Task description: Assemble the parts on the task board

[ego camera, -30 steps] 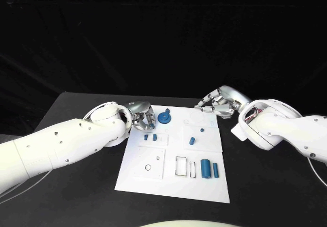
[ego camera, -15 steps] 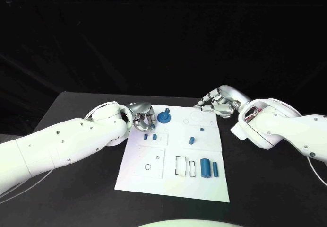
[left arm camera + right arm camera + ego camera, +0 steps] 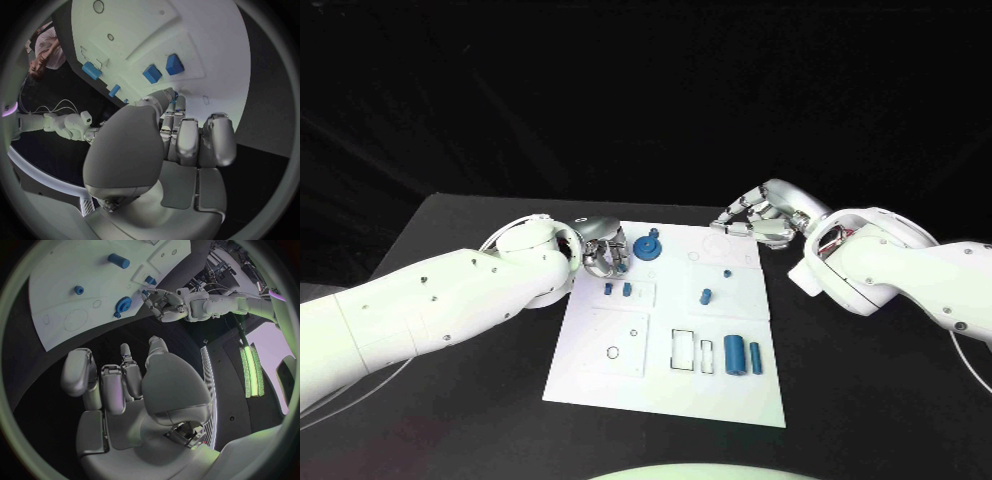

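From the head camera, one white rectangular task board (image 3: 669, 330) lies on the black surface (image 3: 459, 330). It carries eight blue parts: one gear-shaped piece (image 3: 648, 246) at its far left, two small blocks (image 3: 617, 289), three small pegs (image 3: 715, 284) and two upright cylinders (image 3: 743, 355). The silver left hand (image 3: 602, 251) is just beside the gear; the silver right hand (image 3: 759, 220) hovers off the far right corner.

The left wrist camera shows the left hand's fingers (image 3: 187, 137) curled together, holding a small blue part.

The right wrist camera shows the right hand's fingers (image 3: 103, 382) curled in, empty.
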Robot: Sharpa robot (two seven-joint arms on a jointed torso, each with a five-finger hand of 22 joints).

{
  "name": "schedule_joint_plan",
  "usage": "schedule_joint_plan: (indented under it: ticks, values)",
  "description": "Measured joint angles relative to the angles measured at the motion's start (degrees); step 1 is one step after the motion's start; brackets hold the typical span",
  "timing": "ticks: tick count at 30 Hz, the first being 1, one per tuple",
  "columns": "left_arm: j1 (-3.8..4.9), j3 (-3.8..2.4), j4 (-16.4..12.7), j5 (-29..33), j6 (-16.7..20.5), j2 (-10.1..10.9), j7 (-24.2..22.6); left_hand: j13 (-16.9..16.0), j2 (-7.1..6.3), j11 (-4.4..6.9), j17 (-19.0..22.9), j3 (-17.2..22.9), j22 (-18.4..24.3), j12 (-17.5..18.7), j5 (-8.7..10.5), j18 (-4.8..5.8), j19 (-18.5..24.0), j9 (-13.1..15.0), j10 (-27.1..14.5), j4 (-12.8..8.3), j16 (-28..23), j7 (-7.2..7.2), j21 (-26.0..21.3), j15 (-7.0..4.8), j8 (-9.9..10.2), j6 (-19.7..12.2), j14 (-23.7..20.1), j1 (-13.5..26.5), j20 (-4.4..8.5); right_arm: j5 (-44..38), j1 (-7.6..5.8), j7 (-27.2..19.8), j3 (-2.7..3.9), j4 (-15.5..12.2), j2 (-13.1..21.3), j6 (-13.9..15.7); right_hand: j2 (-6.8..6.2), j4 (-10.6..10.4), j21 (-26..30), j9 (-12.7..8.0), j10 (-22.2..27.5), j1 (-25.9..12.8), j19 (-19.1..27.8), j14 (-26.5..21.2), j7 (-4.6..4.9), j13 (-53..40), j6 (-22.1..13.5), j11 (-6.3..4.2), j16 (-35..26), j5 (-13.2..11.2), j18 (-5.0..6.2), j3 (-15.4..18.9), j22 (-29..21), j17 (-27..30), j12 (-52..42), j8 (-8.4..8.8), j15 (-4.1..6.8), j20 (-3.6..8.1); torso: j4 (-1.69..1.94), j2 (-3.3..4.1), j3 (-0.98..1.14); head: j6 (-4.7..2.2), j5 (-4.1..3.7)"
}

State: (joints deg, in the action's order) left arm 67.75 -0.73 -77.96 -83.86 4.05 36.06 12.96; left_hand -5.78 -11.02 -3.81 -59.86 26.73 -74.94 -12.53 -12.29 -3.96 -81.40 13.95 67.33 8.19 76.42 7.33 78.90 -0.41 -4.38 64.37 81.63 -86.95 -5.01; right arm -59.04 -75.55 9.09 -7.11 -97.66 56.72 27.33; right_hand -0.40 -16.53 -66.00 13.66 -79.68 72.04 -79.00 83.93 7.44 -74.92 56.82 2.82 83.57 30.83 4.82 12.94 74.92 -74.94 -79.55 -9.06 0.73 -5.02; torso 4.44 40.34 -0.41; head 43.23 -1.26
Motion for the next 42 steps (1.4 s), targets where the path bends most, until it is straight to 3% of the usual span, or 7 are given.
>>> schedule_joint_plan:
  ticks: [42]
  values:
    - [-0.01, 0.01, 1.22, -0.12, -0.81, -1.09, 1.27, -0.13, 0.01, 0.0, 0.26, 0.15, 0.02, 1.43, 0.44, -0.01, 0.21, -1.08, 0.41, -0.15, 0.0, 0.63, -0.04, 0.04, 0.79, -0.64, -0.04, 0.89, -0.21, 0.02, 0.0, 0.0, 0.0, -0.13, 0.04, 0.0, 0.0, 0.0, 0.32, 0.03, 0.0, 0.0, 0.0, 0.21, 0.0, 0.0, 0.0, 0.0, 0.0, 0.0, 0.0, 0.0, 0.01, 0.02, 0.0, 0.0, 0.21, 0.0, 0.02, -0.01, 0.0, 0.14, -0.16]
